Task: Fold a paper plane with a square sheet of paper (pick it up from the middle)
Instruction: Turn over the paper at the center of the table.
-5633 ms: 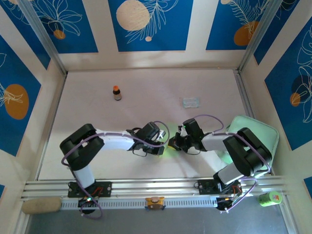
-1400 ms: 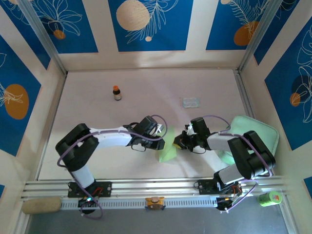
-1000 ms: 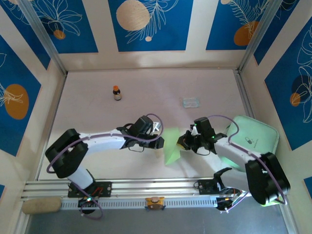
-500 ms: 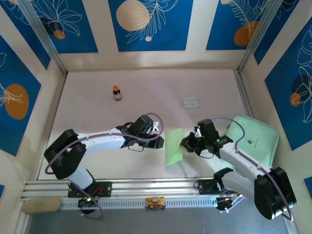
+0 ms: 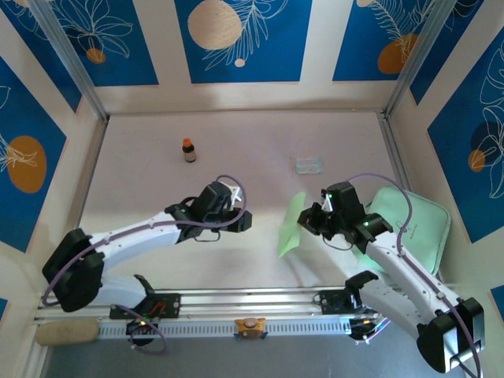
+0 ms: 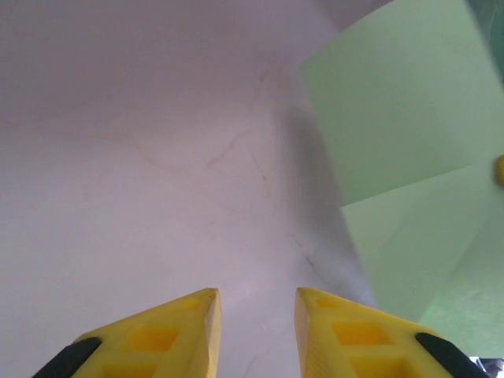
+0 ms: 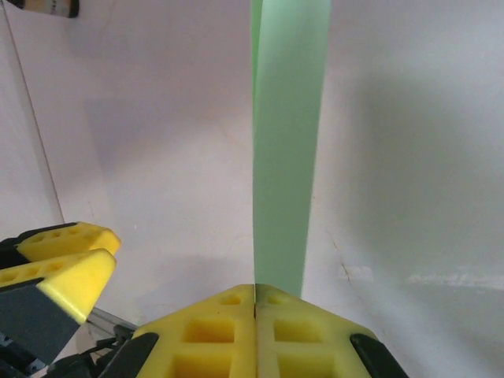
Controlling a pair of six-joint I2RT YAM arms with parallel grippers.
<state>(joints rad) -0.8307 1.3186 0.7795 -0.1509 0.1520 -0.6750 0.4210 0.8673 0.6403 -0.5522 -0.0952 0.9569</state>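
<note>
Left wrist view: the square sheet of paper (image 6: 394,126) runs off the top and right edges, and the left claw (image 6: 256,295) is cut by the bottom edge. Right wrist view: the sheet leaves the top edge, its gripped margin hidden inside the pressed-together right claw (image 7: 254,290); a dark object (image 7: 43,6) in the top-left corner is cropped beyond identification

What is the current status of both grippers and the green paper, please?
Right gripper jaws shut on the square sheet of paper, held up on edge. Left gripper jaws open, empty, beside it. Brown bottle and clear packet far back.
</note>
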